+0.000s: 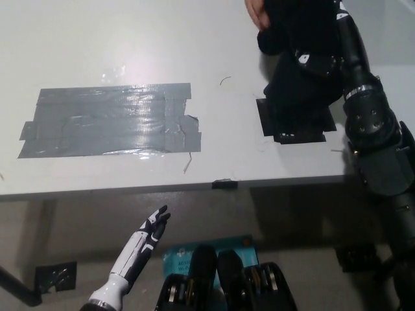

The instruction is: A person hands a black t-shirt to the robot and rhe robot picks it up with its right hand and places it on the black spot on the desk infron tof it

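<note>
The right hand (316, 61) is gripping the black t-shirt (299, 78), which is hanging over the black spot (295, 126) on the desk (130, 39). A person's hand (256, 13) is touching the shirt's top. The left hand (150, 232) is resting open below the desk edge.

1. The counter (130, 39) is a smooth, pale grey surface with a faint sheen.
2. The grey tape patch (110, 121) at left centre is glossy, wrinkled duct tape that catches bright glare.
3. The black spot (288, 126) at right centre looks like matt black tape strips.
4. The black t-shirt (301, 78) at upper right is soft, matt cloth, bunched in folds.
5. The right robot hand (314, 61) and its arm have hard black shells with a dull shine and small silver metal fittings.
6. The left robot hand (150, 233), at lower left, is smooth white plastic with black joints.
7. The floor (78, 227) below the counter is dull and beige.
</note>
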You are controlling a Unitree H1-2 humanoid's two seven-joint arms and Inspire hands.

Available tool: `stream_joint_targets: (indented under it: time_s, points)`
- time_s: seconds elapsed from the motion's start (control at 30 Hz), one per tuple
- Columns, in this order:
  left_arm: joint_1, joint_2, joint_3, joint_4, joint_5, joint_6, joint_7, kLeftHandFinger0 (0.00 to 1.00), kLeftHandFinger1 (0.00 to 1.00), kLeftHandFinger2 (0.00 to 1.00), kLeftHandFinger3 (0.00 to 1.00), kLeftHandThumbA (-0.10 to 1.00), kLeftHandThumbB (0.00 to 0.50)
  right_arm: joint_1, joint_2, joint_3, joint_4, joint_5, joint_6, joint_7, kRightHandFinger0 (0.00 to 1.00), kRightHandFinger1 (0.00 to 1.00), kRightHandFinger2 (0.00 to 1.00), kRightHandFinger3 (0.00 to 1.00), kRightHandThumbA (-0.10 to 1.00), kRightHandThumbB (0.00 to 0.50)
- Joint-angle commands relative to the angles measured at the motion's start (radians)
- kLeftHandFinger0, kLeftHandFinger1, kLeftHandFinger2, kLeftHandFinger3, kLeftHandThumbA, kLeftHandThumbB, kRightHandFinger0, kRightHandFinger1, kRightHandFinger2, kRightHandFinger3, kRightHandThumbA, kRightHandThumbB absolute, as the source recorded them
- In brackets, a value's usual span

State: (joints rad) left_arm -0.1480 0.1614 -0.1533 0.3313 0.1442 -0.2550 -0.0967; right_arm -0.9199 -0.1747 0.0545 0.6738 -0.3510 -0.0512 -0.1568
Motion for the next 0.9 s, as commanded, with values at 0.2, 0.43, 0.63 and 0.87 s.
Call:
stream_joint_targets:
  time_s: [0.2,0.43,0.63,0.87]
  points:
    - [-0.015,0.015,0.005,-0.014,0.011,-0.039,-0.003,1.0,1.0,1.0,1.0,1.0,0.5,-0.02,-0.092,0.176,-0.074,-0.141,0.025,0.096,0.12,0.6,1.0,0.96,-0.1,0.092]
    - [-0.018,0.011,0.005,-0.011,0.014,-0.038,-0.001,1.0,1.0,1.0,1.0,1.0,0.5,-0.071,-0.173,0.391,0.048,-0.316,-0.008,0.076,0.02,0.54,0.93,0.85,-0.1,0.187]
    - [-0.021,0.01,0.003,-0.009,0.009,-0.037,-0.008,1.0,1.0,1.0,1.0,1.0,0.5,-0.077,-0.193,0.468,0.068,-0.312,0.01,0.21,0.25,0.84,1.0,1.0,-0.1,0.222]
    - [-0.026,0.014,-0.001,-0.006,0.016,-0.033,-0.009,1.0,1.0,1.0,1.0,1.0,0.5,-0.078,-0.241,0.548,-0.018,-0.247,0.162,0.66,1.0,1.0,1.0,1.0,0.05,0.384]
